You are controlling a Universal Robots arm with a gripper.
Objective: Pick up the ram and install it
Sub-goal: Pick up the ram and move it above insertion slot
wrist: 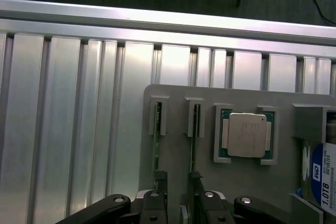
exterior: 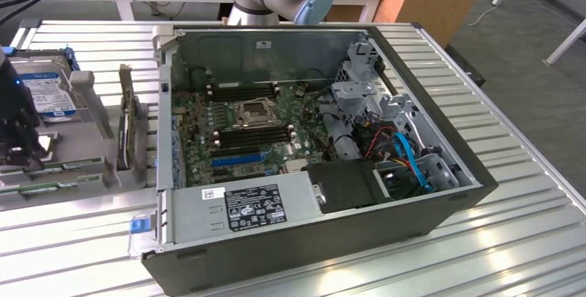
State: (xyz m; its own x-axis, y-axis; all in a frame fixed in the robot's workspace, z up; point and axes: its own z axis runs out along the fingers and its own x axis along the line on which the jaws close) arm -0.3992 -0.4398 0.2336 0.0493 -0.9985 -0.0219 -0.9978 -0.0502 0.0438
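Two thin green ram sticks stand on edge in slots of a grey parts tray, one ram beside the other. My gripper hangs open just above their near ends, one dark finger over each stick, nothing held between them. In the exterior view the gripper is at the far left over the tray, by a green ram edge. The open computer case shows its motherboard with black memory slots.
A processor chip and a hard drive with a blue label sit in the same tray. An upright dark expansion card stands at the tray's edge beside the case. The ribbed aluminium table ends at a rail.
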